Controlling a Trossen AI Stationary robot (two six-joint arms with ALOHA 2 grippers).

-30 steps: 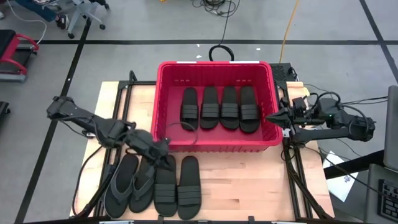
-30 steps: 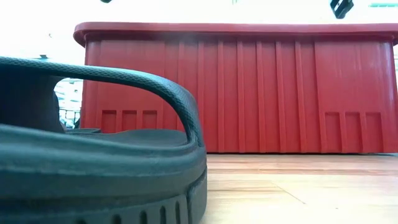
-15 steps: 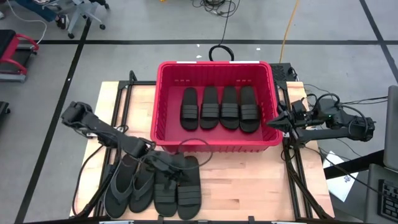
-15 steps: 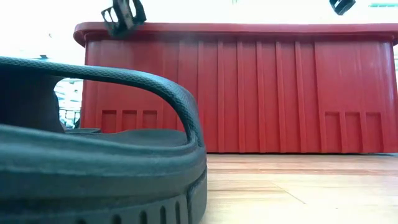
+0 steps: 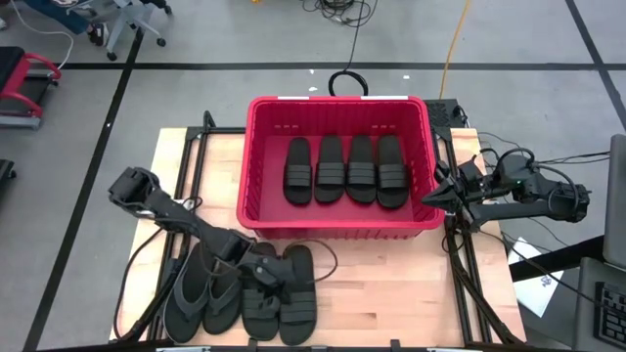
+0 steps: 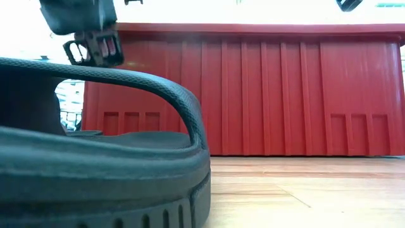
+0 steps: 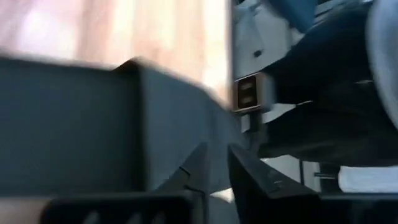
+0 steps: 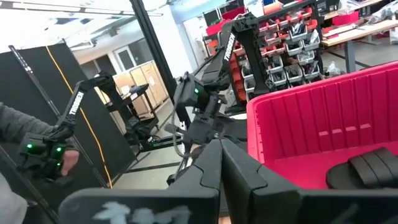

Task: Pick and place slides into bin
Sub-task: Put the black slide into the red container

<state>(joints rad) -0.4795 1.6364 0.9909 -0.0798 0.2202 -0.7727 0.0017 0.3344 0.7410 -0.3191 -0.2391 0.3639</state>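
Note:
Four black slides (image 5: 345, 169) lie side by side on the floor of the red bin (image 5: 256, 156). Four more lie in a row on the table's near left: two thong slides (image 5: 191, 293) and two band slides (image 5: 296, 298). My left gripper (image 5: 266, 277) slants down just above the left band slide (image 5: 259, 305), its fingers (image 7: 242, 165) a narrow gap apart with nothing between them. It also shows in the low view (image 6: 95, 49). My right gripper (image 5: 435, 192) waits shut and level beside the bin's right wall (image 8: 311, 118).
In the low view a slide (image 6: 101, 164) fills the foreground close to the camera, with the bin's near wall (image 6: 253, 95) behind it. Bare wood (image 5: 391, 284) lies near-right of the bin. A cable loop (image 5: 318, 249) trails by the left gripper. A person's sleeve (image 8: 15, 134) shows beyond the table.
My left gripper has come down from beside the bin's near left corner and moved toward the table's near edge, rolling as it went. It now hangs low over the row of slides. The slides have not moved.

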